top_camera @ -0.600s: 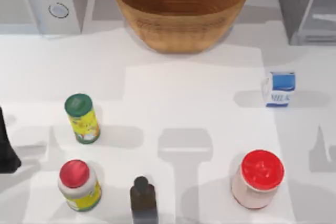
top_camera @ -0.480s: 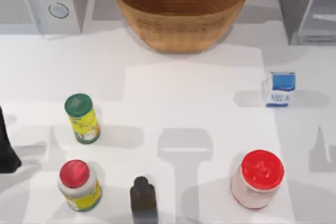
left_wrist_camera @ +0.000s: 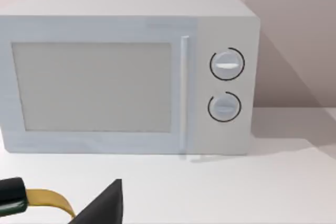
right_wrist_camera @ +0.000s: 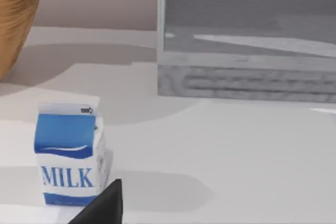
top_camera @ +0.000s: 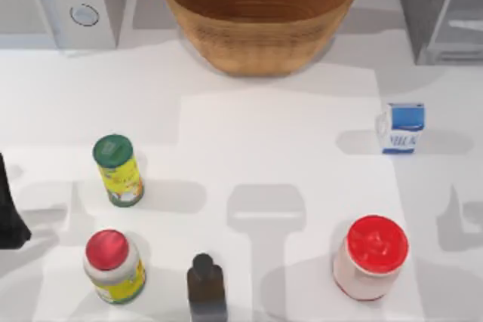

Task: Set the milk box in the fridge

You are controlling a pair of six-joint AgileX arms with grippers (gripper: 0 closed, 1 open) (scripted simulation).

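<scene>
The milk box [top_camera: 401,127], a small white carton with a blue top, stands upright on the right side of the table. In the right wrist view the milk box [right_wrist_camera: 71,153] shows its blue "MILK" lettering, close in front of a dark part of my right gripper [right_wrist_camera: 102,205]. The grey fridge [top_camera: 438,13] stands at the back right corner, and the fridge [right_wrist_camera: 247,40] rises behind the carton with its pale door panel. My left gripper [top_camera: 9,216] is parked at the table's left edge.
A wicker basket [top_camera: 260,13] sits at the back centre and a white microwave [top_camera: 64,1] at the back left. A green-lidded bottle [top_camera: 117,170], a red-lidded bottle [top_camera: 113,265], a dark bottle [top_camera: 205,288] and a red-lidded pinkish jar [top_camera: 370,256] stand in front.
The arm shadow near the table's right edge has shifted slightly to the left. The milk box, the other objects and the left arm have stayed in place.
</scene>
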